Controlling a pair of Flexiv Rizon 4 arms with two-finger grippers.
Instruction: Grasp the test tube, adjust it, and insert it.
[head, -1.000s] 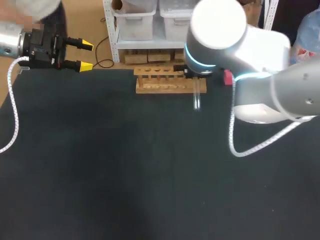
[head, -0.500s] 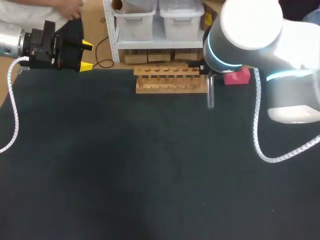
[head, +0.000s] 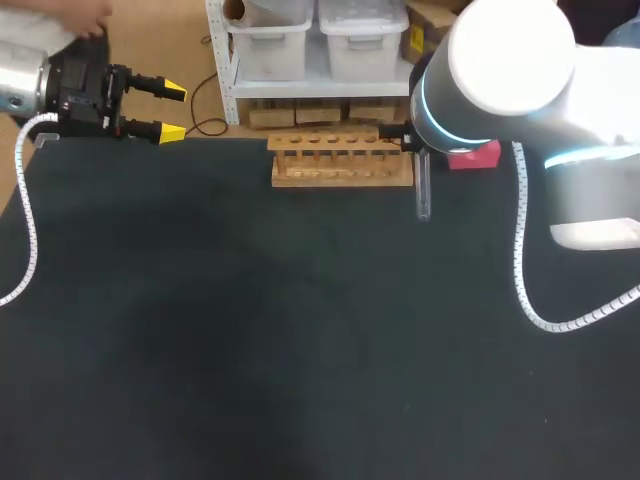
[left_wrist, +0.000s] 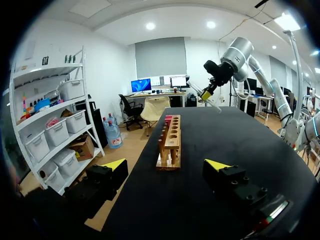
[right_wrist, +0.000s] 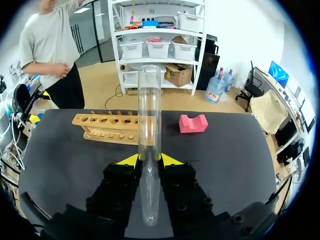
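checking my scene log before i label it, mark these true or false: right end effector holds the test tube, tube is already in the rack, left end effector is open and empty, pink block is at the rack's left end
1. The right end effector is shut on the test tube. True.
2. The test tube already stands in the rack. False: it is held off the rack's end on the right arm's side.
3. The left end effector is open and holds nothing. True.
4. The pink block lies at the rack's left end. False: it lies by the end on the right arm's side.

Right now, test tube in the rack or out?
Out: right gripper holds the test tube clear of the wooden rack, past its end.
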